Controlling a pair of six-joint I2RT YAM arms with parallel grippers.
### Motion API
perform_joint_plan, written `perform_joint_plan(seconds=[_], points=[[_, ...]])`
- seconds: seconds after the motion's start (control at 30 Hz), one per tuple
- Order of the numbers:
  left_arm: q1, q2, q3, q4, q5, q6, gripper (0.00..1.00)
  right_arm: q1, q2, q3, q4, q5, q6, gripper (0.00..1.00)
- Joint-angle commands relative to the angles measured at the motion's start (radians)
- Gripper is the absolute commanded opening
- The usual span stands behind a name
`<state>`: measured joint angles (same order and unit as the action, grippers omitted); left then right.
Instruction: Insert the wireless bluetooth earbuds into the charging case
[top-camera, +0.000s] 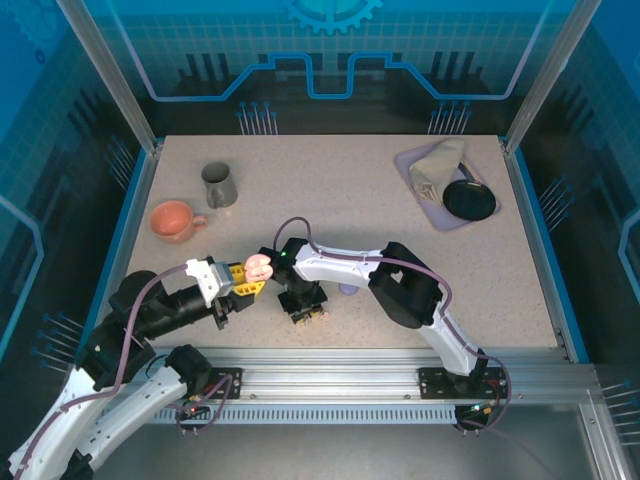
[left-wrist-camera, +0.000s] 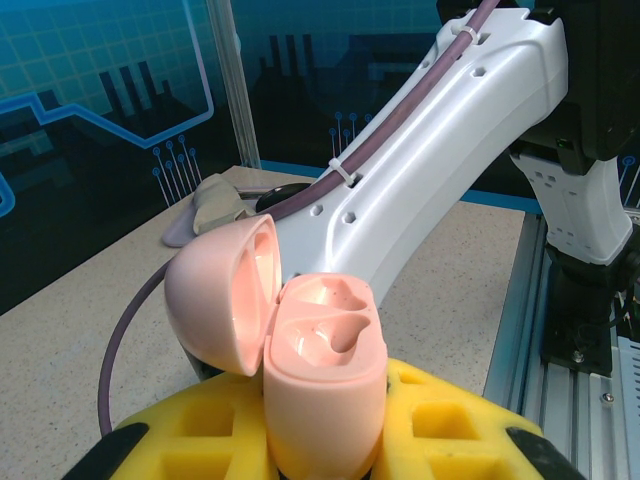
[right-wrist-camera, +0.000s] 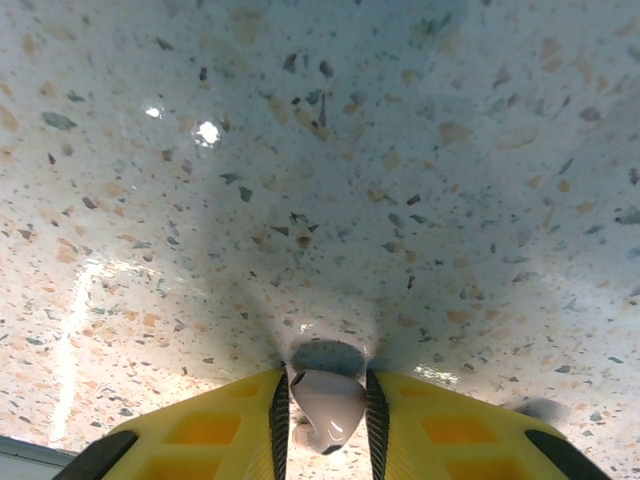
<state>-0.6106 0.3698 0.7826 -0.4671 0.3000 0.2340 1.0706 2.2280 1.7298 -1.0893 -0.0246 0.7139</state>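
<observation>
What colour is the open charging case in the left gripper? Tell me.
Pinkish-beige, inside and out; the charging case shows best in the left wrist view.

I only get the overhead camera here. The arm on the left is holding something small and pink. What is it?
Observer: Its wrist camera shows a pinkish charging case clamped in the left gripper, with the lid hinged open.
Operator: Is anything inside it?
Observer: No, both moulded sockets are empty.
Operator: And the other arm, the one bent down toward the table?
Observer: The right gripper has a small pale earbud between its open yellow fingers, right down at the speckled table.
</observation>
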Motion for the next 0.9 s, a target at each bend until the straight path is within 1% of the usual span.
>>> perform_joint_plan(seconds=[0.0, 0.23, 0.4, 0.87], points=[[0.007, -0.015, 0.002, 0.011, 0.006, -0.010, 0.00, -0.005, 0.024, 0.017, -0.012, 0.022, -0.003, 0.30], [0.007, -0.014, -0.001, 0.015, 0.008, -0.010, 0.00, -0.010, 0.018, 0.025, 0.003, 0.029, -0.007, 0.29], [0.007, -0.012, -0.001, 0.013, 0.007, -0.010, 0.00, -0.008, 0.011, 0.029, 0.013, 0.034, -0.009, 0.31], [0.008, -0.014, -0.002, 0.014, 0.014, -0.012, 0.00, -0.018, -0.016, 0.001, 0.048, 0.037, 0.012, 0.30]])
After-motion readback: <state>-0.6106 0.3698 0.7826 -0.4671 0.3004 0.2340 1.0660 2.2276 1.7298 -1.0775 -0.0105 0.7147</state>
